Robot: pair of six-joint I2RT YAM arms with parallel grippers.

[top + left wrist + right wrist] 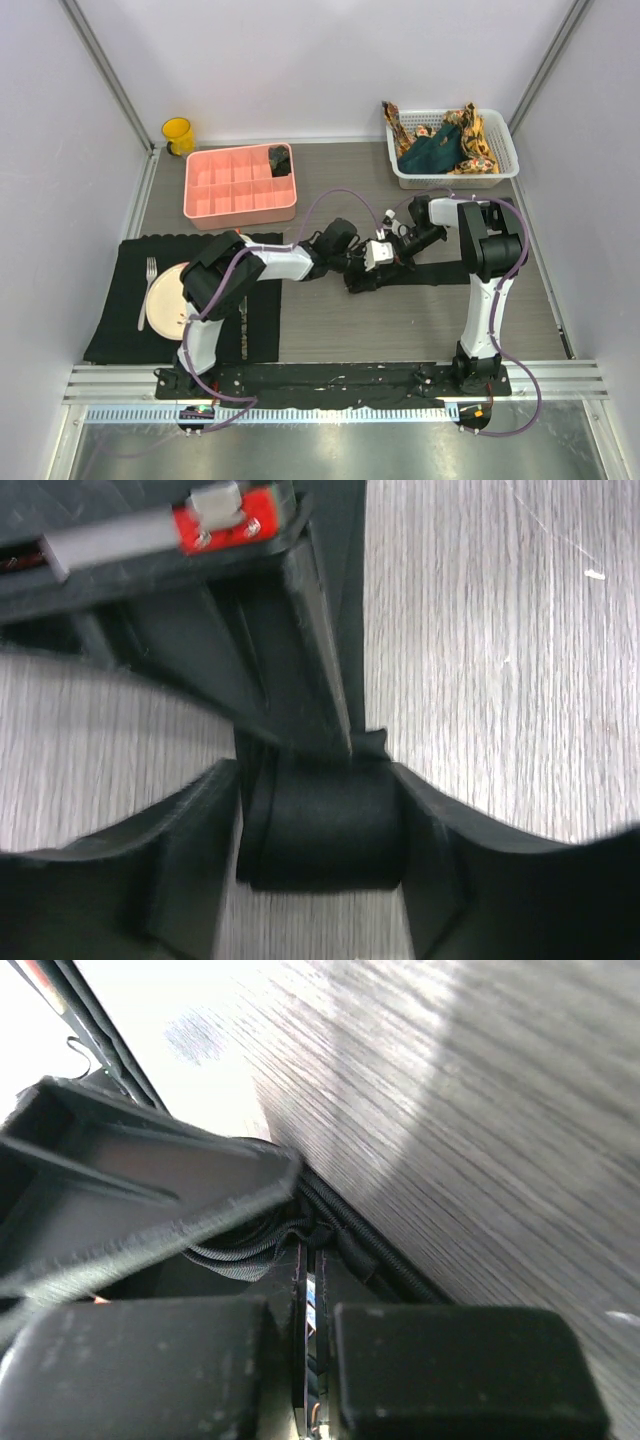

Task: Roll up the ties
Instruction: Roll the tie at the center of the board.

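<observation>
Finished roll (279,158) in pink tray (240,216), far left; black tie (440,272) at centre part-rolled, tail running right; left gripper (320,790) straddles its rolled end, squeeze cannot tell; right gripper (305,1295) pressed together alongside; ties (435,150) in far-right basket (450,181) not yet rolled.

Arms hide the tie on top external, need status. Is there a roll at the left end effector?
Observer: Yes. Left wrist shows the black tie wound into a roll on the table, between the spread fingers of the left end effector.
Operator: Right end effector open?
Observer: No. Right wrist shows the right end effector shut, with only a thin slit between its fingers. I can't tell if it pinches fabric.
</observation>
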